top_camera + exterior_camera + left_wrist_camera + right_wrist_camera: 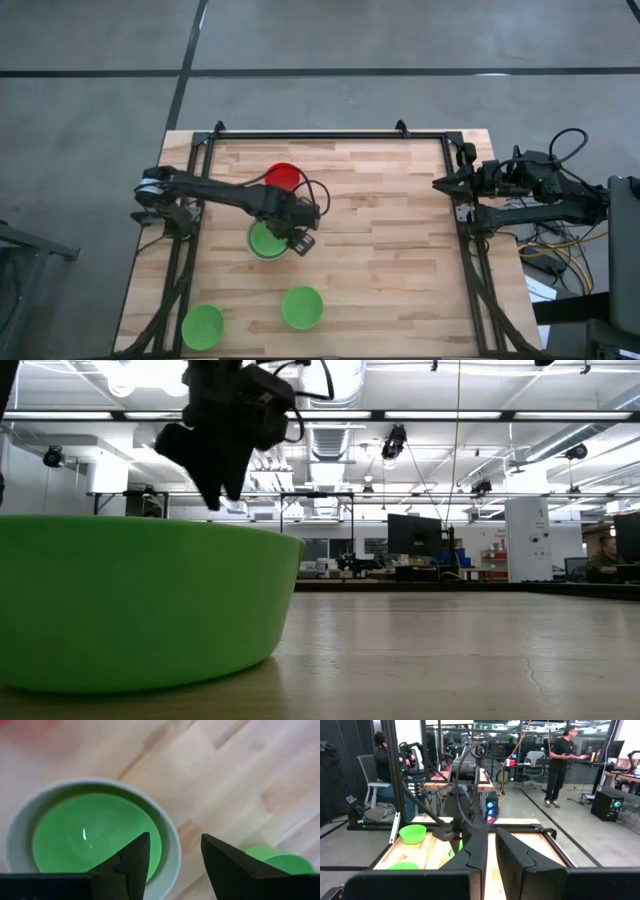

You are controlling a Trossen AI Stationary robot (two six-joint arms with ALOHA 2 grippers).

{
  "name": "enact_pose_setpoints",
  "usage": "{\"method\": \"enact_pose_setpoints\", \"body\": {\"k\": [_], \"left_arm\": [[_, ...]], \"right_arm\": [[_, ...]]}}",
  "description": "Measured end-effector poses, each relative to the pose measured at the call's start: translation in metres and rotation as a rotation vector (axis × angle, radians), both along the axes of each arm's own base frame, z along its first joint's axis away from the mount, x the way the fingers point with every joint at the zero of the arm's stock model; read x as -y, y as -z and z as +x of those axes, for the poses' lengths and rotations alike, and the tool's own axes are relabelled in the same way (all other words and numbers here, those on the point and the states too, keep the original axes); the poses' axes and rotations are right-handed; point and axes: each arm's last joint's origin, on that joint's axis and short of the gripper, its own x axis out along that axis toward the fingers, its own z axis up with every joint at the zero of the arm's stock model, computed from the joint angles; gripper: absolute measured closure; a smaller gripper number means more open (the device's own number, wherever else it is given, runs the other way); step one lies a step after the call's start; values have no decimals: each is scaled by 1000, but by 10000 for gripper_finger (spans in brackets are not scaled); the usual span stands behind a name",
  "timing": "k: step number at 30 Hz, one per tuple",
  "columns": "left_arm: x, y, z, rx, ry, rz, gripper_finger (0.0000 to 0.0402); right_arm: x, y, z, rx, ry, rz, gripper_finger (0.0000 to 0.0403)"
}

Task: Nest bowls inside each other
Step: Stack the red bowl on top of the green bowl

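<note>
A pale grey-white bowl [265,241] stands on the table left of centre, with a green bowl [95,832] nested inside it. My left gripper [175,852] hovers open above this pair's right rim, pointing down, nothing between its fingers. A red bowl [283,177] stands just behind them. Two more green bowls [301,307] [203,326] sit near the front edge; one of them [130,610] fills the low view's left. My right gripper [440,183] waits shut at the table's right edge, pointing level.
A black frame [320,135] runs along the table's far edge and both sides. Bare wood lies across the table's middle and right half [390,240]. People stand and sit in the room beyond the table [560,760].
</note>
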Motion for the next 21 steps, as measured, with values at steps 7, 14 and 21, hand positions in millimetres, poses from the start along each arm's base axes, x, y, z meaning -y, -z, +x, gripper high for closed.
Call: {"method": "enact_pose_setpoints", "body": {"k": [7, 14, 21], "left_arm": [[-2, -18, -2, 144, 17, 26, 221], [-10, -26, -6, 236, 16, 29, 220], [-17, -31, -12, 242, -3, 32, 220]], "right_arm": [[0, 0, 0, 0, 1, 0, 369], [0, 0, 0, 0, 0, 0, 369], [0, 0, 0, 0, 0, 0, 369]]}}
